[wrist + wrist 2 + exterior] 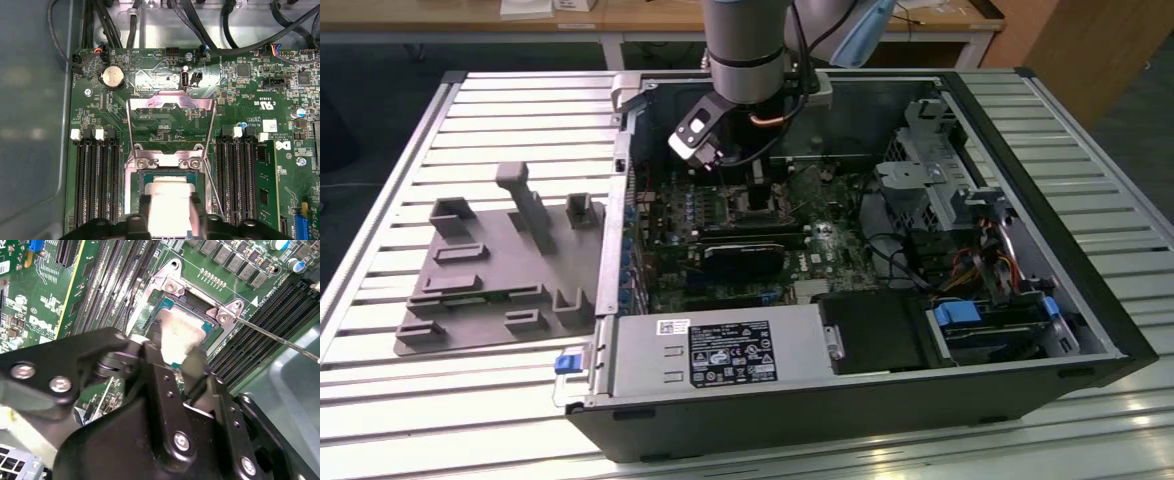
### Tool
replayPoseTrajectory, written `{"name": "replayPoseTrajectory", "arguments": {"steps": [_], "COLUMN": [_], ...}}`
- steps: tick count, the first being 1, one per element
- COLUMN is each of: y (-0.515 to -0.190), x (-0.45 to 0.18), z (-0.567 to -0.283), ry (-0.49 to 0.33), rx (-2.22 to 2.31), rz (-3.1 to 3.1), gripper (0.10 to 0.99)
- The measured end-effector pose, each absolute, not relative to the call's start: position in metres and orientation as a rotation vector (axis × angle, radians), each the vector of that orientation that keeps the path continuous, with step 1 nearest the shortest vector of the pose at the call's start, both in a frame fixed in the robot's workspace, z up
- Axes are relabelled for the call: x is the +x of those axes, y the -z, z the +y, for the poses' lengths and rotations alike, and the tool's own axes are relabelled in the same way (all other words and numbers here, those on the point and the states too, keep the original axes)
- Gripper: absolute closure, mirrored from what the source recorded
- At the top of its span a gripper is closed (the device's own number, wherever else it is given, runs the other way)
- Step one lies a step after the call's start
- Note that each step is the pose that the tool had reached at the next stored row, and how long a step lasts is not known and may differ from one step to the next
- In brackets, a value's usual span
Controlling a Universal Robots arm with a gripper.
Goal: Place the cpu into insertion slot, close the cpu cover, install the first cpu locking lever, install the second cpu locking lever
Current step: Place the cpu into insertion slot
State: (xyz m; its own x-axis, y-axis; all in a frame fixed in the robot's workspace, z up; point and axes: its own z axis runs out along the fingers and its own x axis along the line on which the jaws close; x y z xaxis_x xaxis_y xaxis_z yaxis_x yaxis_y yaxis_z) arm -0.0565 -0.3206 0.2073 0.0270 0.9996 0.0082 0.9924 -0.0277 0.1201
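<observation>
Reaching down from the far edge of the slatted surface [520,100], the arm [747,60] enters an open computer case [854,400] that lies on its side in the exterior view. The gripper [750,190] hangs low over the green motherboard [841,250]. A grey fixture tray [480,290] lies on the surface near the exterior view's left edge, just beside the case. A grey power supply [720,350] fills the case's near wall.

In the second wrist view, the black fingers [152,347] flank the cpu [182,332] but do not pinch it. The chip's pale metal top faces up. It sits within the rim of the insertion slot [172,287]; whether it is fully seated I cannot tell. A thin lever rod [280,339] juts out from one corner of the slot, clear of the chip.

In the first wrist view, the cpu [170,200] again shows between the two fingers [145,205], inside the insertion slot [172,172]. The cpu cover [170,102] is swung open away from the chip, and green board shows through its window. Long black memory slots [97,180] run on both sides of the socket. A round coin battery [113,76] lies farther off, toward the case wall.
</observation>
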Motion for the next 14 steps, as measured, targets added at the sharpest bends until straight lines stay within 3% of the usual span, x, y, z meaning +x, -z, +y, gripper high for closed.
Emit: {"name": "replayPoseTrajectory", "arguments": {"steps": [1,3,4,6,7,8,14], "y": [-0.2074,-0.2074,-0.2074,-0.2075,-0.2075,-0.2075,-0.2074], "x": [-0.0565,-0.0565,-0.0565,-0.0565,-0.0565,-0.0565,-0.0565], "z": [-0.3206,-0.3206,-0.3206,-0.3206,-0.3206,-0.3206,-0.3207], "ry": [-0.138,-0.138,-0.138,-0.137,-0.137,-0.137,-0.137], "rx": [2.192,2.192,2.192,2.192,2.192,2.192,2.192], "rz": [2.132,2.132,2.132,2.132,2.132,2.132,2.132], "gripper": [0.671,0.788,0.788,0.906,0.906,0.965,0.984]}}
